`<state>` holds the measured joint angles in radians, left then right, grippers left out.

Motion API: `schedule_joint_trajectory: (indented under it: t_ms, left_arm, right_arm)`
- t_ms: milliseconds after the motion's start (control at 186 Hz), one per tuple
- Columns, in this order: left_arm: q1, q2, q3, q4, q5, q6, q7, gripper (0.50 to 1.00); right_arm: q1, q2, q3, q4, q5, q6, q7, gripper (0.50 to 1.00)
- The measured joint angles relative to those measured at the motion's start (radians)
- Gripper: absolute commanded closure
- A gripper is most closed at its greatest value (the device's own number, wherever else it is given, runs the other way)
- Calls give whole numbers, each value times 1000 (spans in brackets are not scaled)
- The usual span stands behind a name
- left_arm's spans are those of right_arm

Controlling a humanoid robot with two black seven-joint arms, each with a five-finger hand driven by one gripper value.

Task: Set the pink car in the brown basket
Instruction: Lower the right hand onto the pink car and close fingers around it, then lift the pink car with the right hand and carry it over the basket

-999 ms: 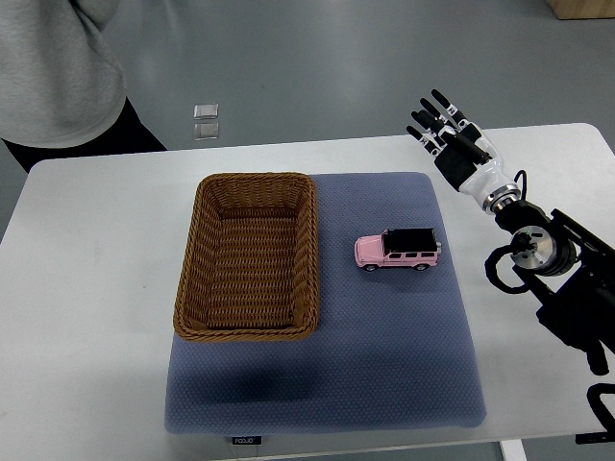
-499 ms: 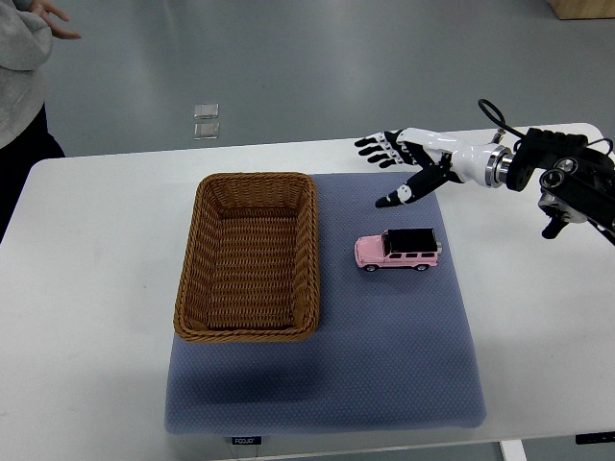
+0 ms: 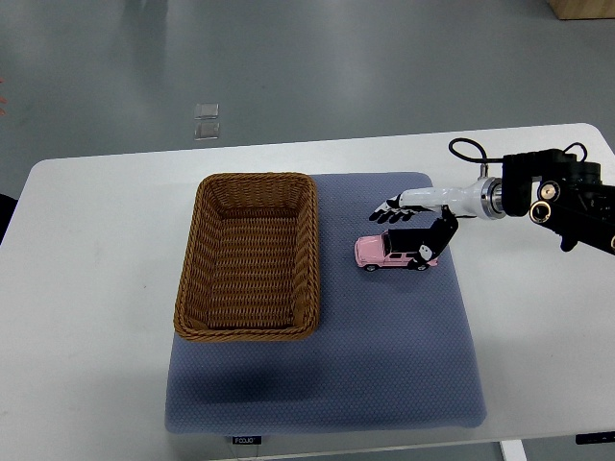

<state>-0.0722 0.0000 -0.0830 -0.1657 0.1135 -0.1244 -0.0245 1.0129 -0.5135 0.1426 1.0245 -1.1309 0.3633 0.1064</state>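
Observation:
A pink toy car with a black roof stands on the blue-grey mat, just right of the brown wicker basket. The basket holds nothing. My right hand reaches in from the right edge and hovers at the car. Its fingers spread over the far side of the roof. The thumb hangs down by the car's right end. The fingers are not closed on the car. No left arm shows.
The mat lies on a white table. Two small clear squares lie on the grey floor beyond the table's far edge. My right forearm and its cable cross the table's right side.
My right hand has swung from the table's far right corner leftward and down, and now sits over the car. The person at the top left has left the view.

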Motion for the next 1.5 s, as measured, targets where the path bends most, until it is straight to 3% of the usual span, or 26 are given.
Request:
schedule_joint_trajectory:
  t_ms: [140,220,306,387,489,1213,1498]
  left_arm:
    - [0,0,0,0,0,0,0,500]
    - [0,0,-1,0,0,0,0,500]
    - [0,0,-1,0,0,0,0,500]
    - [0,0,-1,0,0,0,0,500]
    - [0,0,-1,1,0,0,0,500]
    - [0,0,-1,2,0,3,0,500]
    - [0,0,0,0,0,3,0,500]
  right_arm:
    - [-22,-1,4,0,-1,-21,-5,605]
    - [-35,1,5,0,-1,-38,-5,660]
    - [-47,5,5,-1,-2,-57,-5,750]
    - [-57,8,5,-2,-7,-74,-5,901]
    - [-64,8,4,-3,-24,-89,-2,997]
    - [38,-92,12,35,-18,-103,6,1000]
    - [152,-52,9,54,35,-82,7,1000]
